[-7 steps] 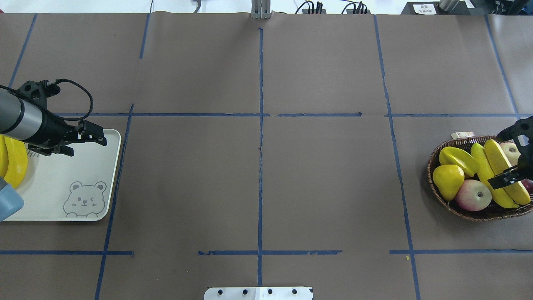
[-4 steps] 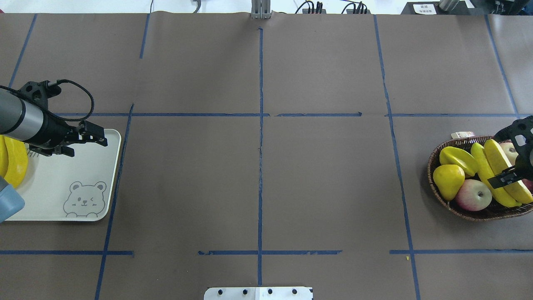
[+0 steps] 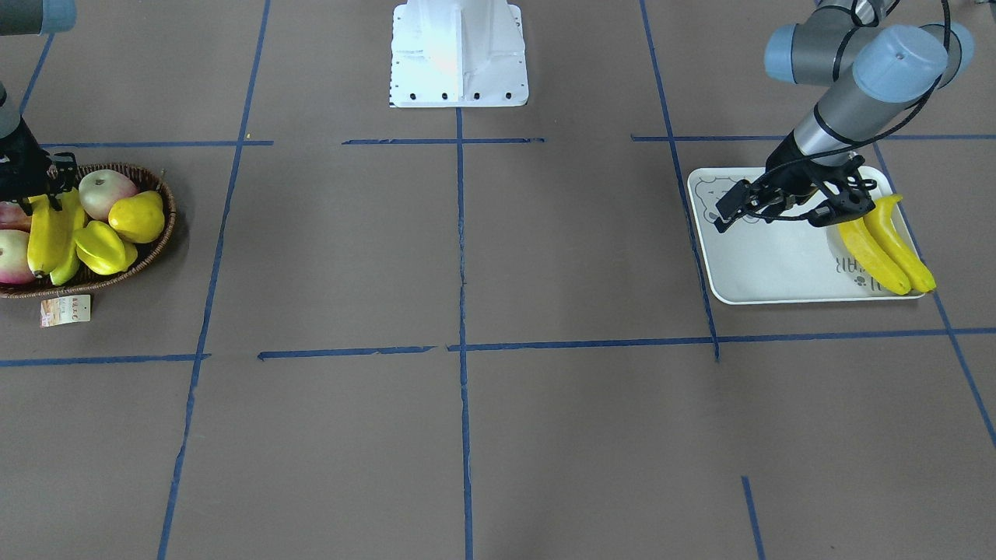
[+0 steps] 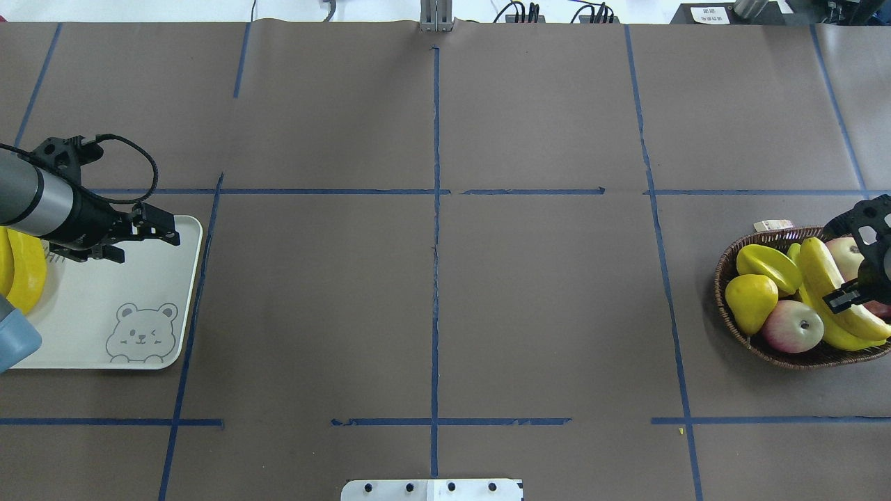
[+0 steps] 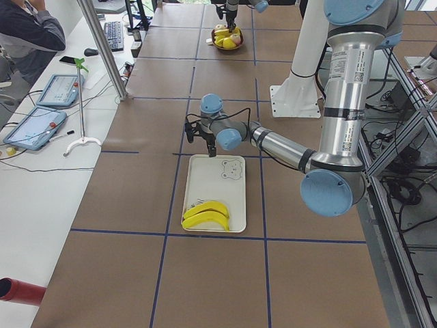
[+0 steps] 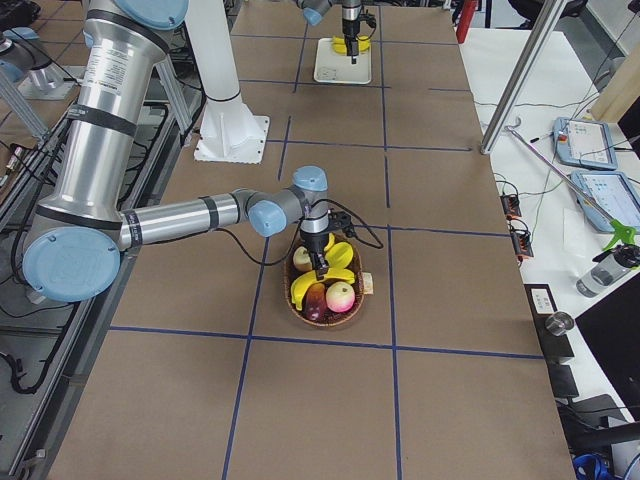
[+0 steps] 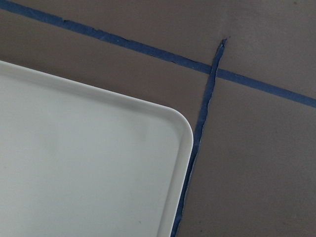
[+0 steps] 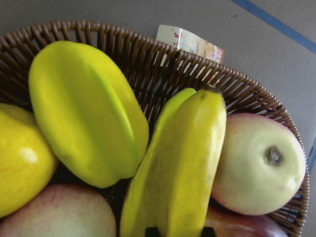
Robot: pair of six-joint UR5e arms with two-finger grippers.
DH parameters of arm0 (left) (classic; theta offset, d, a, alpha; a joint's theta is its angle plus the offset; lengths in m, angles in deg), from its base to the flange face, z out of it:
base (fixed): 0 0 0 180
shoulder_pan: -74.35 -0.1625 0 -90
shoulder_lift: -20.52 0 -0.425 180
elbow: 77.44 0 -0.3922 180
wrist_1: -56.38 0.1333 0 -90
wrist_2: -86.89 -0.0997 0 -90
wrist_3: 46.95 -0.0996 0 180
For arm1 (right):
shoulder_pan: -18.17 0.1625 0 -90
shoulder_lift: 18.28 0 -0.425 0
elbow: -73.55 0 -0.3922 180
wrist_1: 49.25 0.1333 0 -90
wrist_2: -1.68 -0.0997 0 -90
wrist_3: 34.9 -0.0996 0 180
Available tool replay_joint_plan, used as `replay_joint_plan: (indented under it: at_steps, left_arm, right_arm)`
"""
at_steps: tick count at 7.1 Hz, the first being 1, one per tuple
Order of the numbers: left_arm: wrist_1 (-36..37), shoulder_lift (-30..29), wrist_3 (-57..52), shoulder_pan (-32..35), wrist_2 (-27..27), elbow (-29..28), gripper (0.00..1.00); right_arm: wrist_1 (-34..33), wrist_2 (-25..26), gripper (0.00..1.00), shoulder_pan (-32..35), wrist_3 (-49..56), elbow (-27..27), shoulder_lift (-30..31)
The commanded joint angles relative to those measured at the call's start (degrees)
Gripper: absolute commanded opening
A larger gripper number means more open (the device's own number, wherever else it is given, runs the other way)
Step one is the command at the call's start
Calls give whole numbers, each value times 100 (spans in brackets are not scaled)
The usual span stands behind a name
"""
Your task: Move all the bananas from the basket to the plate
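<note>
The dark wicker basket [image 4: 724, 278] sits at the table's right end with two bananas in it. My right gripper [image 4: 855, 296] is shut on the upper banana [image 4: 821, 271], which lies over the lower banana [image 4: 839, 336]; the right wrist view shows the held banana [image 8: 182, 173] running into the jaws. At the left end, two more bananas [image 3: 887, 247] lie side by side on the pale plate [image 4: 104, 299]. My left gripper [image 4: 167, 233] hovers open and empty over the plate's far corner [image 7: 163, 128].
A yellow starfruit [image 4: 766, 268], a yellow pear [image 4: 748, 300] and apples [image 4: 790, 325] share the basket, and a paper tag [image 4: 773, 225] hangs off its rim. The white robot base [image 3: 457, 54] stands mid-table. Blue tape lines cross the brown surface.
The upper banana has swung in the right gripper, its far tip shifting left over the lower one. The left arm has barely moved.
</note>
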Motion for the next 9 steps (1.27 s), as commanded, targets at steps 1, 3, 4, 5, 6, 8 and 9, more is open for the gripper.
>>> replay_joint_plan:
  at_steps: [1,3,4,5,6,8,9]
  left_arm:
    - [0,1,0,-1,0,0,100]
    - [0,1,0,-1,0,9,100]
    - [0,1,0,-1,0,17,100]
    - [0,1,0,-1,0,26,100]
    - [0,-8,0,-1,0,26,100]
    - [0,-60,9,-1,0,26,100]
    - [9,-148,35,-1,9,18,100]
  right_arm:
    - [-6,-17,4,13,-1,-112,24]
    - [-6,-25,2,39,-1,-155,50]
    - [-23,-34,0,161,7,-234,59]
    - [-189,-156,0,397,7,-383,51]
    - [-573,-366,0,609,16,-689,-10]
    - [-726,-613,0,646,43,-912,-211]
    - [-735,-841,0,646,-1,-886,-544]
